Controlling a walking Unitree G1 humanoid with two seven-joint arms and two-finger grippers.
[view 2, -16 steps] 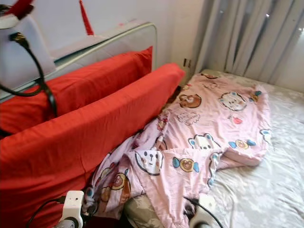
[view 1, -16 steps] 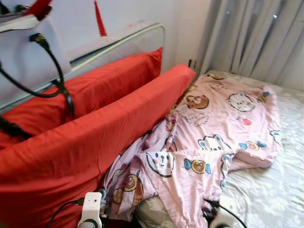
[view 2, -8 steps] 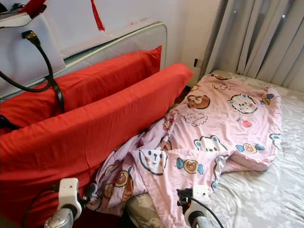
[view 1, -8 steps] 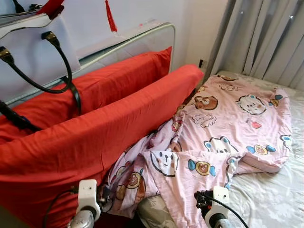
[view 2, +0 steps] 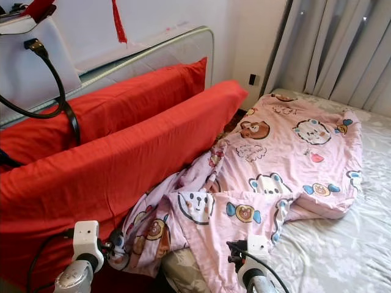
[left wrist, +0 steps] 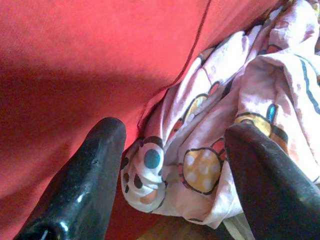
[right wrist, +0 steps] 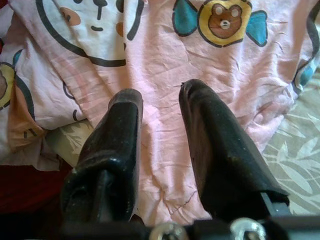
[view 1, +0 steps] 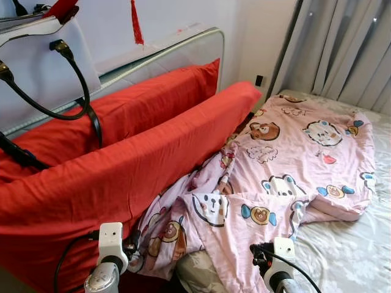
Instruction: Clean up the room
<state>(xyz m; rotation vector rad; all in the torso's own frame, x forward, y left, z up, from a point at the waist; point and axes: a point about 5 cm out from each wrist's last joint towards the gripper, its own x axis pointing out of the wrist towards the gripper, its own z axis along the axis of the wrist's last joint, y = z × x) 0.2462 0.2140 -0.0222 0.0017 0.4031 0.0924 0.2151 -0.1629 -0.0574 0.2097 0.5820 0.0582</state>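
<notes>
A pink blanket [view 1: 287, 165] printed with cartoon bears lies crumpled across the bed, its near end bunched against a long red pillow [view 1: 122, 177]. My left gripper [left wrist: 175, 130] is open, fingers wide apart, pointing at the bunched blanket corner [left wrist: 200, 165] beside the red pillow [left wrist: 75, 60]. My right gripper [right wrist: 160, 91] hovers just over the blanket's near flap [right wrist: 165, 55], fingers a little apart with nothing between them. Both wrists show at the bottom of the head views, the left wrist [view 1: 110, 244] and the right wrist [view 1: 278, 256].
A second red pillow [view 1: 140, 104] leans on the padded headboard [view 1: 183, 49]. A white handbag [view 1: 43, 67] with black handles sits on top at the left. Grey floral sheet [view 1: 348, 256] lies bare at the right, with curtains [view 1: 348, 49] behind.
The camera has shifted a little, and both wrists have risen into the bottom of the picture. Blanket and pillows lie as before.
</notes>
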